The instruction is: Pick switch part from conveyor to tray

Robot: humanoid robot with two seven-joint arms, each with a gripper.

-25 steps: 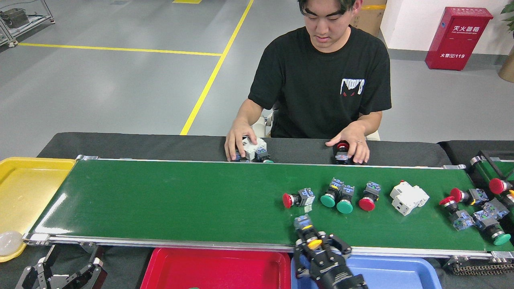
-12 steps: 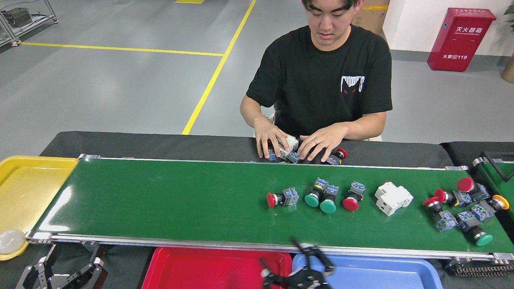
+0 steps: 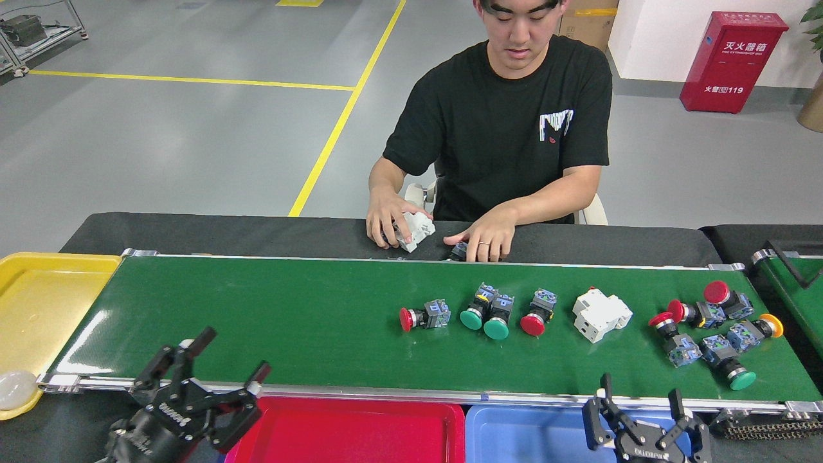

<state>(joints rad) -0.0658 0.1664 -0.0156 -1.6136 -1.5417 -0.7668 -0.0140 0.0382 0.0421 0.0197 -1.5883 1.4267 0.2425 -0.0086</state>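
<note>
The conveyor carries several switch parts. A red push button lies furthest left, then two green ones, another red one, a white breaker and a mixed cluster at the right. My left gripper is open and empty over the belt's front rail at the left. My right gripper is open and empty at the front rail, over the blue tray. A red tray sits beside the blue one.
A yellow tray lies off the belt's left end with a clear rounded object on its corner. Across the belt a person handles a white breaker and another part under one hand. A narrower green belt shows at the right.
The right gripper held a yellow-capped switch part one second ago; now it is further right, open and empty. The left gripper has risen to the belt's front rail. The parts have travelled left.
</note>
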